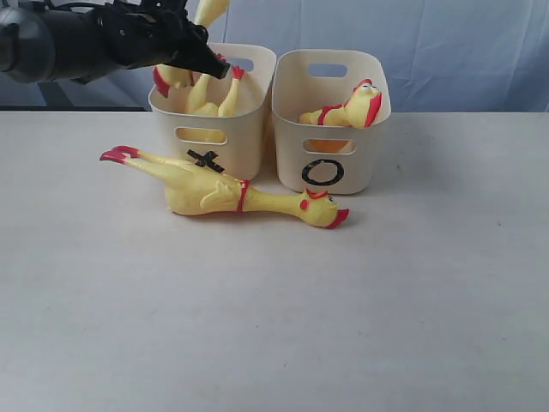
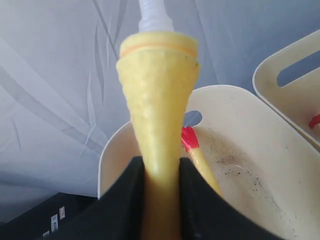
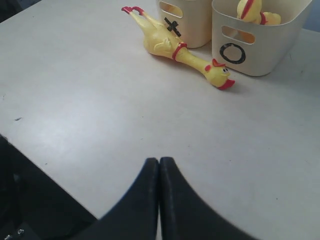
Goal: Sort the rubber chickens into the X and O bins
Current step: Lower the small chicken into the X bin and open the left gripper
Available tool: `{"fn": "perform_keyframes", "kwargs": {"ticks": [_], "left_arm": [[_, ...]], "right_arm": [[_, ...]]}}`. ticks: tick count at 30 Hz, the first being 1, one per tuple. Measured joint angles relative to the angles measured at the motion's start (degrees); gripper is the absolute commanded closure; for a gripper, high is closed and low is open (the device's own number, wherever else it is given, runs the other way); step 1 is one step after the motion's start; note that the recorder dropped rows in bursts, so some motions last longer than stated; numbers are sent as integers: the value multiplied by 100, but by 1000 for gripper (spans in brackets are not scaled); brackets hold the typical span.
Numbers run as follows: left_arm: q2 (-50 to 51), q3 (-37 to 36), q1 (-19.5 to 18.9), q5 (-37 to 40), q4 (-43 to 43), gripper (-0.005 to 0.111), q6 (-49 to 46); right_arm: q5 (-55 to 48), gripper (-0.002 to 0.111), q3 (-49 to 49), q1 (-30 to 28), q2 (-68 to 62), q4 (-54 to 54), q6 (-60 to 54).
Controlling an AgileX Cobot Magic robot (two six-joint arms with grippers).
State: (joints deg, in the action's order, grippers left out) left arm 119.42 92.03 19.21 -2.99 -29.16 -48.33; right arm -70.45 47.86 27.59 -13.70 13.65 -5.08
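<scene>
Placement: left jaws clamp yellow rubber chicken (image 2: 157,125), cream plastic X-marked tub (image 1: 249,142) below them.
Release seems next; right jaws together.

Looks like a robotics lab setup. A pale table (image 1: 274,326) sits before a creased grey-blue cloth backdrop (image 1: 463,51), a black robot arm (image 1: 77,39) overhead.

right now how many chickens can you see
4 chickens: one on the table, one in the O bin, one in the left gripper, one in the X bin; others may be hidden.
</scene>
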Motion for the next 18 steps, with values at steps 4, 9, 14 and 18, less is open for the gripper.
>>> {"fn": "perform_keyframes", "kwargs": {"ticks": [4, 9, 14, 18], "left_arm": [[286, 348, -33, 299, 243, 107, 0], [568, 548, -33, 548, 353, 107, 0], [680, 548, -33, 574, 353, 107, 0], [680, 548, -45, 588, 353, 99, 0]], "right_arm": [[0, 109, 0, 0, 0, 0, 0], [0, 109, 0, 0, 0, 0, 0], [0, 109, 0, 0, 0, 0, 0], [0, 109, -82, 0, 0, 0, 0]]}}
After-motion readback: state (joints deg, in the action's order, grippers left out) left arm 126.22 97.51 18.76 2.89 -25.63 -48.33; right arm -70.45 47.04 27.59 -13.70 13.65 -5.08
